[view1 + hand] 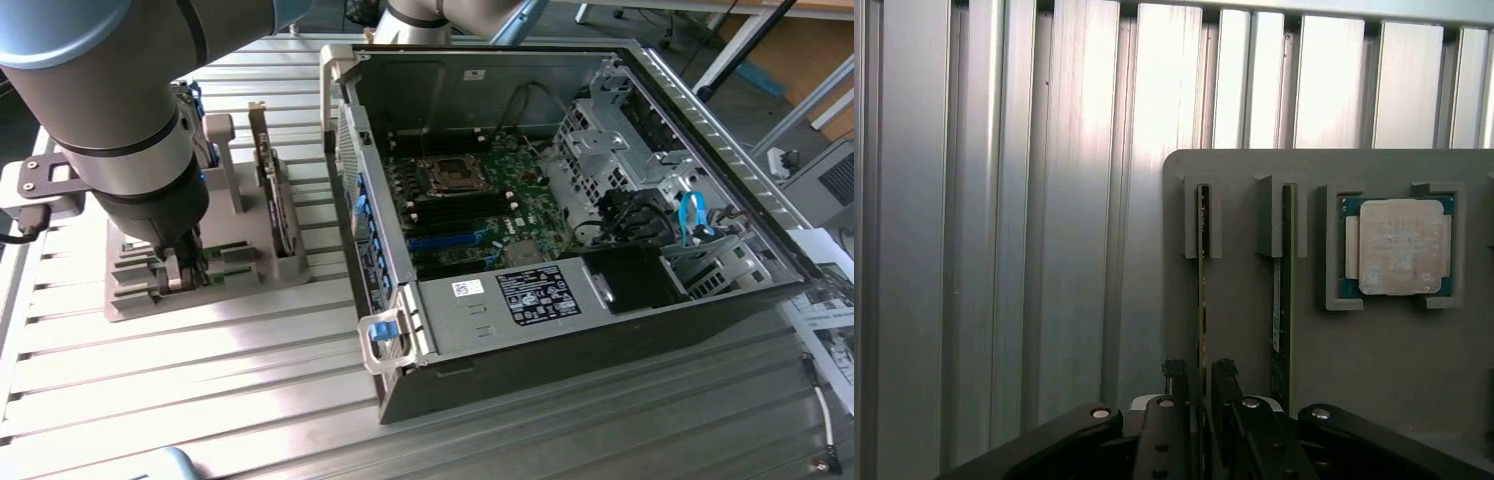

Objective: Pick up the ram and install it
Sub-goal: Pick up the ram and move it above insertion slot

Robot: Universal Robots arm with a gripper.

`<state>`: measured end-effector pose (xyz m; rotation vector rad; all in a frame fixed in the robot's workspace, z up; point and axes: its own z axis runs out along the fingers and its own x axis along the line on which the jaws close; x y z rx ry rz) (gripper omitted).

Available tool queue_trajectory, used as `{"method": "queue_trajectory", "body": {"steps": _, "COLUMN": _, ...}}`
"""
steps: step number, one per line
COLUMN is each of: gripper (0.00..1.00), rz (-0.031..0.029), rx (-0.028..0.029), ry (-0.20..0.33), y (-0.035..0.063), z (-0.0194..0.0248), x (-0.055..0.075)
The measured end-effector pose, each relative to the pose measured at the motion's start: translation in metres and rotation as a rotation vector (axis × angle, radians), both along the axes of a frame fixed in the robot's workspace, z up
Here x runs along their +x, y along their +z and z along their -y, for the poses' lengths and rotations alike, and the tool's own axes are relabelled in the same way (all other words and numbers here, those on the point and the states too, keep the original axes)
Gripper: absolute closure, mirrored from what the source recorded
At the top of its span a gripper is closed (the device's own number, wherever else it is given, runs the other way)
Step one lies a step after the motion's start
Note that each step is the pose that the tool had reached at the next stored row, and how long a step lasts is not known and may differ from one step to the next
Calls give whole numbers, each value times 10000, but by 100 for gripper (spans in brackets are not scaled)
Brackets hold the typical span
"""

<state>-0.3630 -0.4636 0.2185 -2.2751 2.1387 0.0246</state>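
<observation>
Ribbed metal table runs under everything in the exterior view. An open computer case fills the centre and right of the frame, its motherboard exposed. At the exterior view's left, the robot arm reaches down, and its gripper sits low in a grey holder, near a dark upright card.

In the wrist view, the ram stands on edge in the holder's slotted posts. A second, similar stick runs parallel just beside it, and a square silver processor rests in its own recess beyond that. The fingers flank one end of the ram, one on each side. A thin dark gap shows beside the board, so I judge the jaws apart and not yet clamped.

The step in hand looks like the pick-up, at the point of grasping. It calls for a centred squeeze on the board's flat faces and a straight pull along the slots, clear of the neighbouring stick.
</observation>
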Motion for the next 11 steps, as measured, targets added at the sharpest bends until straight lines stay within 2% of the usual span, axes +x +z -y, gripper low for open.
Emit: {"method": "queue_trajectory", "body": {"steps": 11, "gripper": 76, "rz": 0, "rx": 0, "ry": 253, "y": 0, "z": 0, "x": 3}}
